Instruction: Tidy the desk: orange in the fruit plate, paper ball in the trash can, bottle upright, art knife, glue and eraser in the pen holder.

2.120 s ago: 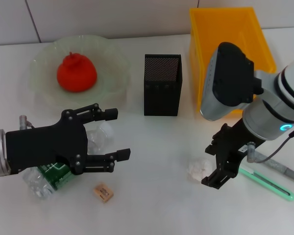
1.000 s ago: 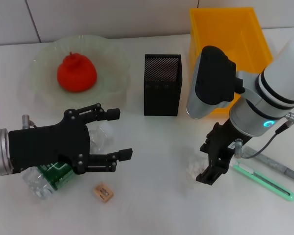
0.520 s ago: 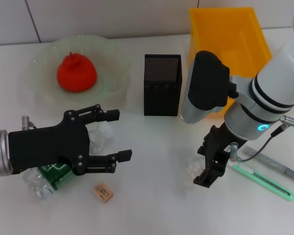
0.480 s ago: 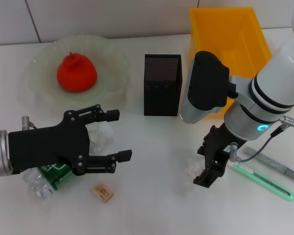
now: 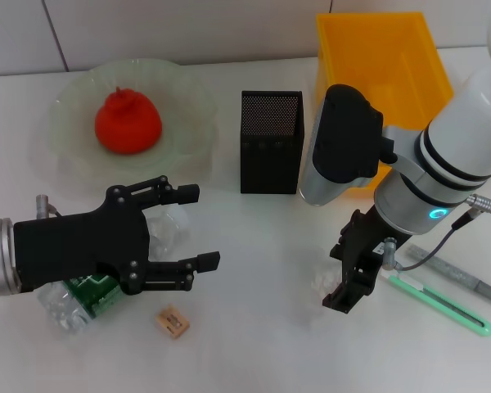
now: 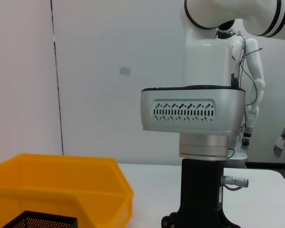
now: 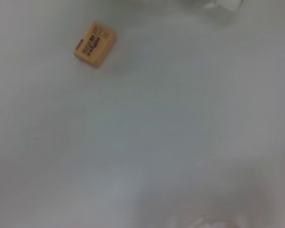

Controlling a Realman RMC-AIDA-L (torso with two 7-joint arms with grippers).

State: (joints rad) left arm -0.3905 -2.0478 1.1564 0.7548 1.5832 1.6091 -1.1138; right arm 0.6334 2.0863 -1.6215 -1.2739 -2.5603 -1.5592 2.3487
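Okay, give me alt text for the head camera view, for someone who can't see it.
Right end effector is down over the paper ball near the yellow trash can. Left end effector hovers open above the lying bottle; orange sits in the fruit plate.

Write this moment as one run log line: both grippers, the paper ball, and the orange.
right gripper: down at paper ball, grasp unclear | left gripper: open above lying bottle | orange: in fruit plate
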